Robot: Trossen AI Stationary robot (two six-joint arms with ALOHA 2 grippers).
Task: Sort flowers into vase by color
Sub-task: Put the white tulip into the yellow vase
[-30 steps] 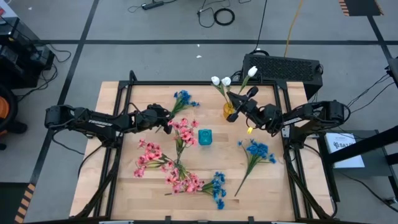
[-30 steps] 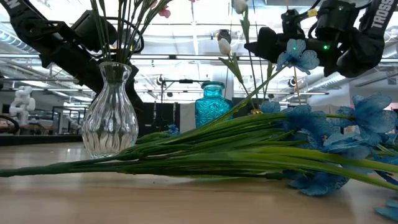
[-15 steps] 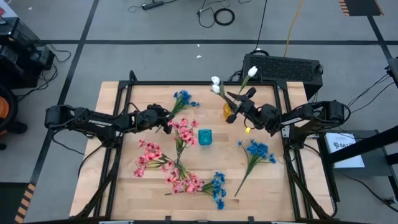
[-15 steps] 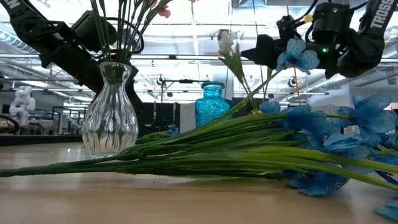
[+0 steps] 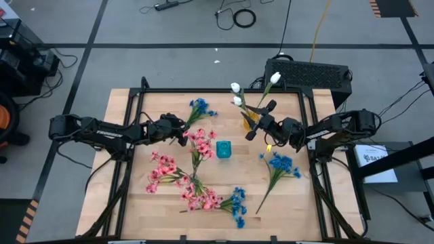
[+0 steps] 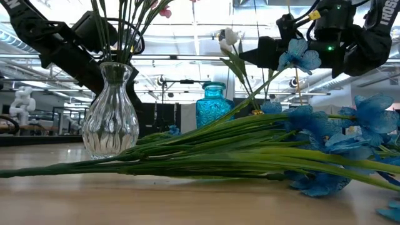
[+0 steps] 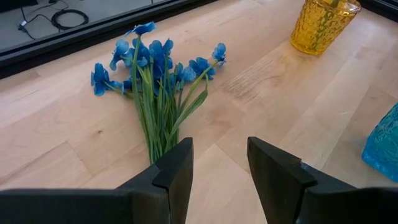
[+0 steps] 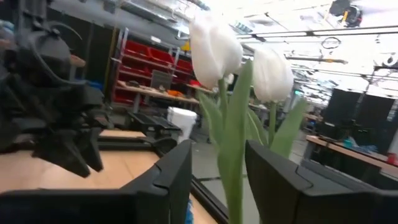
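Observation:
A yellow vase near the table's far edge holds white tulip sprays, whose stems stick into its mouth. My right gripper is open beside that vase; in its wrist view a tulip stem rises between the fingers without plain touch. My left gripper is open above the table, next to a clear glass vase holding pink sprays. A teal vase stands mid-table. Loose blue sprays lie flat.
More blue sprays lie at the far side and at the near side, beside a pink bunch. A black frame rail borders the tabletop. A dark box sits beyond the far edge.
My right gripper has drawn back a little from the yellow vase, toward the table's near side. The two white tulip buds on the left of the vase have swung from side by side to one behind the other. The left arm has kept still.

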